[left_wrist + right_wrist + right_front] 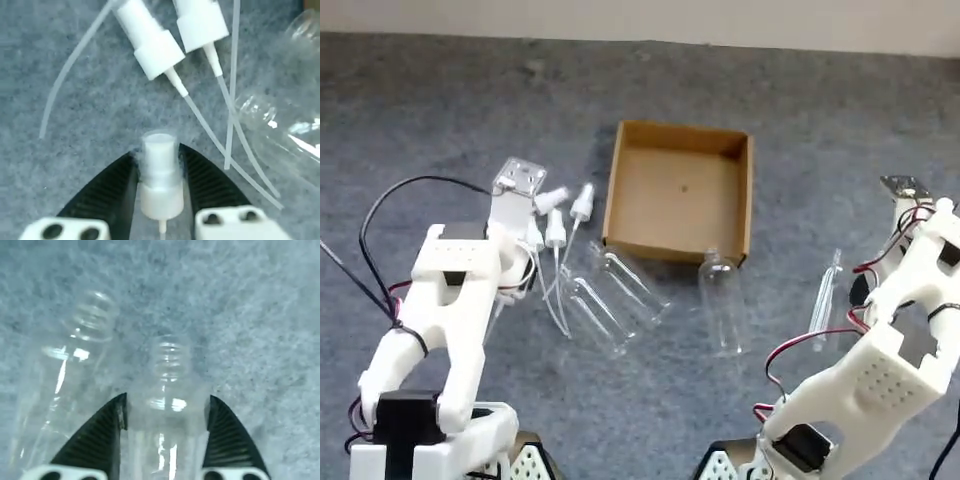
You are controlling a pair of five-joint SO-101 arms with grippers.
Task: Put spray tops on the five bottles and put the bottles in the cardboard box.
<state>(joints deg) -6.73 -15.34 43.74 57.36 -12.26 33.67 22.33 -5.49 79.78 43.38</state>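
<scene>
One white spray top (160,185) clenched in left tool (157,151), clear bottle (170,365) in right tool (167,399).

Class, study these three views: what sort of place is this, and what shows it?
Probably a robotics lab bench, not a factory: two white arms with loose wiring, a grey felt-like table cover, and clear bottles, spray tops and a cardboard box laid out as practice items.
</scene>
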